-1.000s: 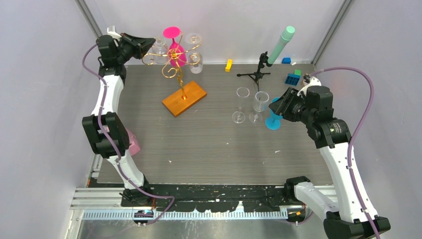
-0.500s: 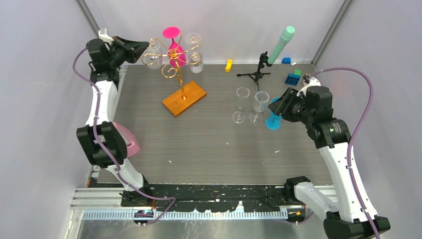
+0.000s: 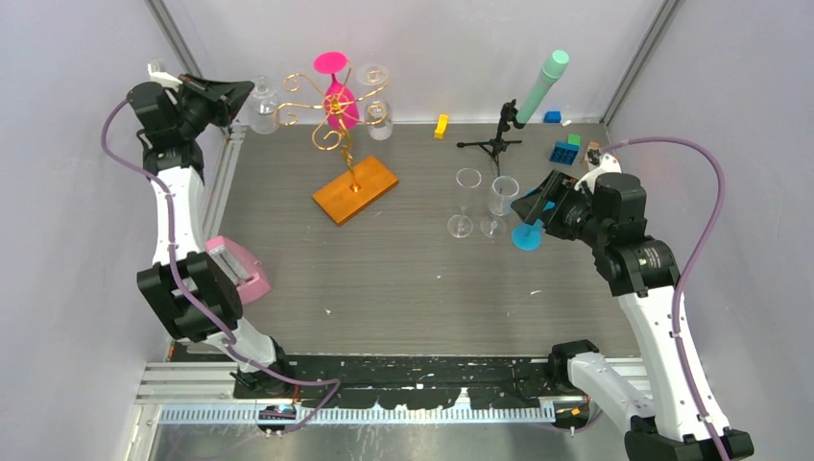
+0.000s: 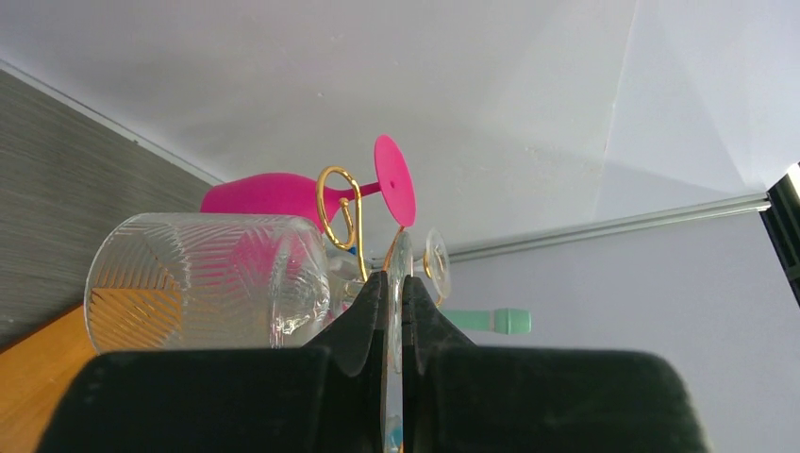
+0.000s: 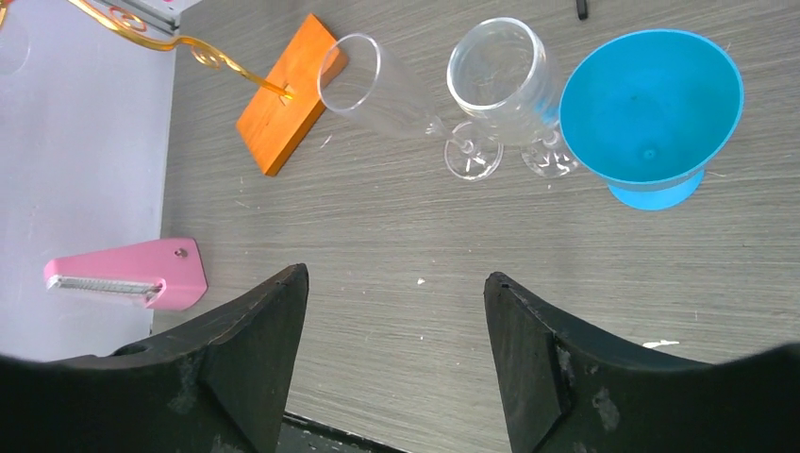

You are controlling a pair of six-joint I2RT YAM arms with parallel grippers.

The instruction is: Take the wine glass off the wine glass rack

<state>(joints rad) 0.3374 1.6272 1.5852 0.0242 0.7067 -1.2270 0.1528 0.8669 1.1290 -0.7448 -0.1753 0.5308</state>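
Clamping the thin foot of a clear ribbed wine glass (image 4: 208, 278), the left pincer (image 4: 394, 283) is squeezing tight and holding it up in the air at the far-left corner. The glass is sitting just left of the gold wire wine glass rack (image 3: 357, 190) on its orange base. A pink wine glass (image 3: 338, 104) is hanging on that rack. The right pincer (image 5: 396, 283) is hovering spread wide, gripping nothing, near a blue plastic goblet (image 5: 651, 113) standing on the grey counter (image 5: 377, 236).
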